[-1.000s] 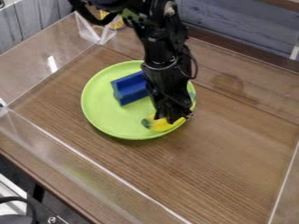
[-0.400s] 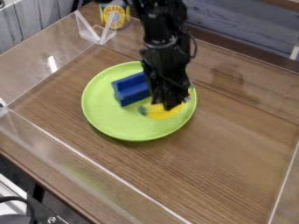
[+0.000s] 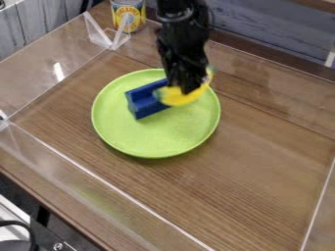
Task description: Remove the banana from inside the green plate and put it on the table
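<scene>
— Lifting the banana (image 3: 183,95) clear of the green plate (image 3: 131,137), are you? A moment ago it sat low at the plate's near rim.

— Yes. My pincer (image 3: 185,90) is clamped on the banana, jaws drawn in tight around it, and I have carried it up and toward the far side. It now hangs right at my fingertips, above the plate's far edge, no longer resting on the green surface.

— So what does that mean for the job?

— The first half looks done: the banana is out of the plate's floor and in my grip. It is not yet on the table (image 3: 262,186). I judge the next move is to swing out past the rim and lower it onto bare wood.

— What is left in the plate?

— Only a blue block (image 3: 145,99), lying just beside my pincer, toward the left and slightly below it. The rest of the plate, the wide part nearer the camera, holds nothing.

— Anything else around you?

— A yellow and white object (image 3: 125,16) beyond me, near the back acrylic wall (image 3: 53,49); it is too blurred to tell what it is.
</scene>
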